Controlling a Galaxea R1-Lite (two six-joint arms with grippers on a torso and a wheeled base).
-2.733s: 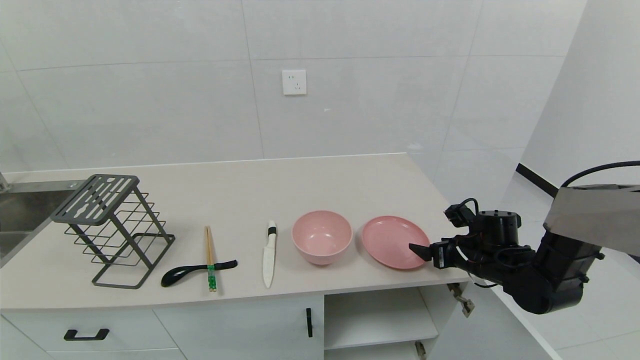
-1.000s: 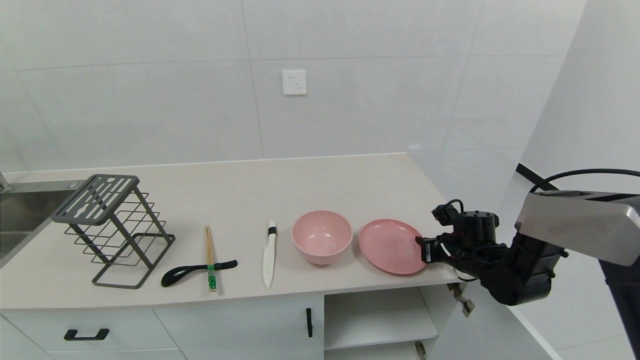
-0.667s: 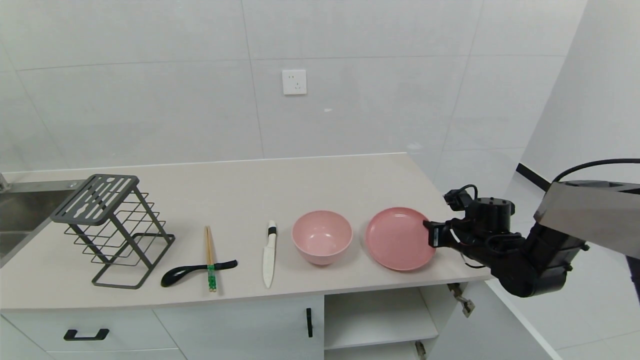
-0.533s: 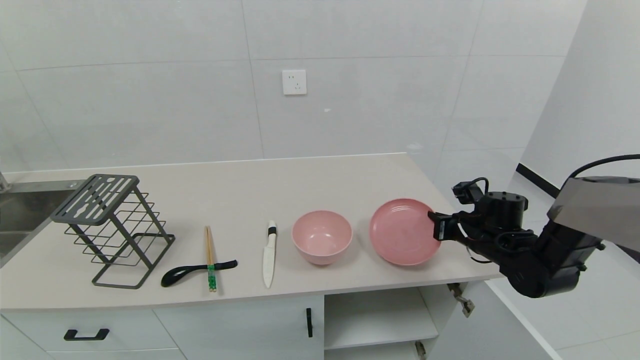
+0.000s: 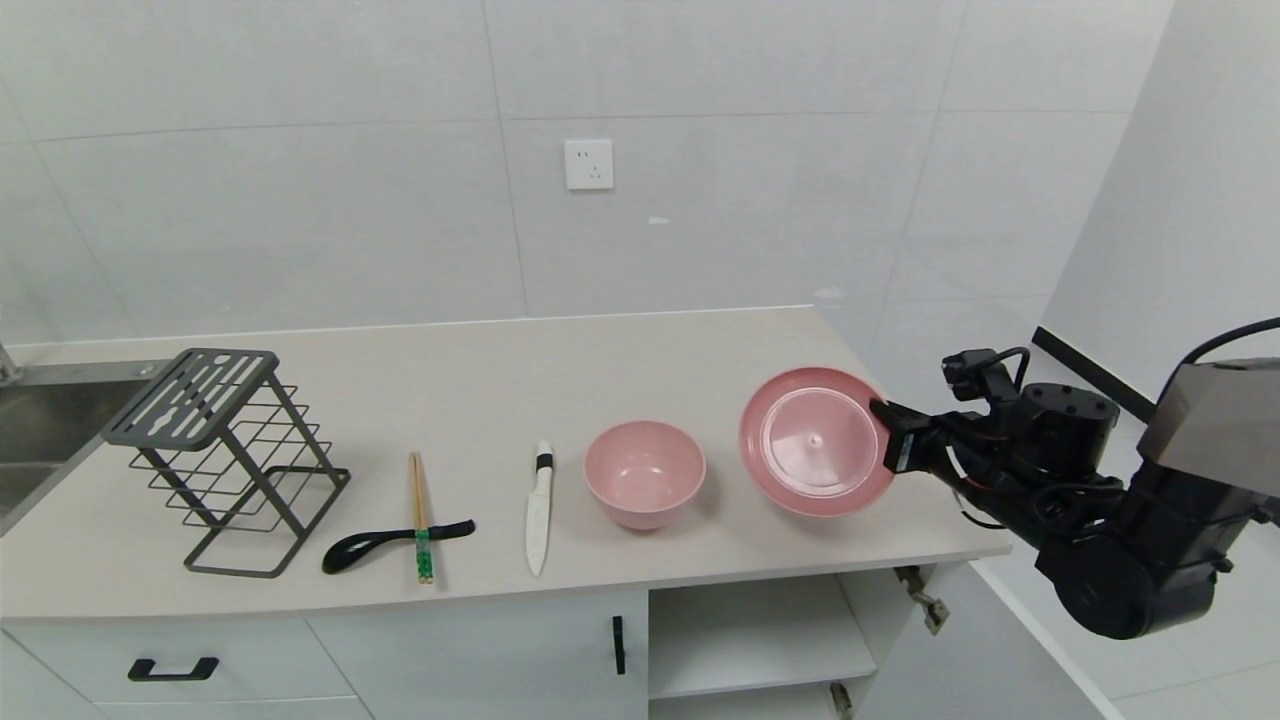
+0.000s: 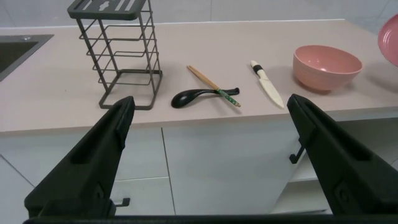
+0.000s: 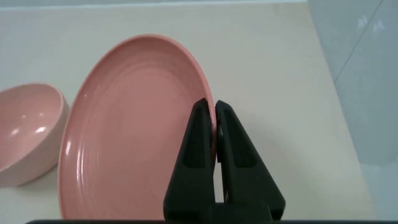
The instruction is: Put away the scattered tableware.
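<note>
1. Pale bench (image 5: 600, 360) along a white tiled wall (image 5: 300, 200), with one socket (image 5: 588, 164) on the tiles. Steel sink (image 5: 40, 420) at the bench's left end. White cabinets (image 5: 470, 660) below, with one open shelf (image 5: 755, 635) under the right end.
2. Right claw (image 5: 885, 425) (image 7: 215, 124) at the bench's right end, pressed together on the right-hand rim of the plate (image 5: 815, 440) (image 7: 137, 143), one finger on each face.
3. One pink plate, in that pinch: tipped up steeply, inner face toward the head camera, over the right end of the bench. Contact between lower edge and bench not clear.
4. Just left of the plate and apart from it: one pink bowl (image 5: 645, 472) (image 6: 328, 65) (image 7: 28, 130), upright on the bench.
5. Next left: one white knife (image 5: 539, 507) (image 6: 267, 84) with a dark band, flat, lying front to back.
6. Then one pair of chopsticks (image 5: 420, 515) (image 6: 211, 86), crossing over the handle of one black spoon (image 5: 390, 545) (image 6: 193, 98) and touching it.
7. Farthest left: one dark wire rack (image 5: 225, 455) (image 6: 124, 53), upright, near the sink.
8. Left claw (image 6: 210, 102) out in front of the bench's front edge, spread wide, gripping nothing, well apart from every piece.
</note>
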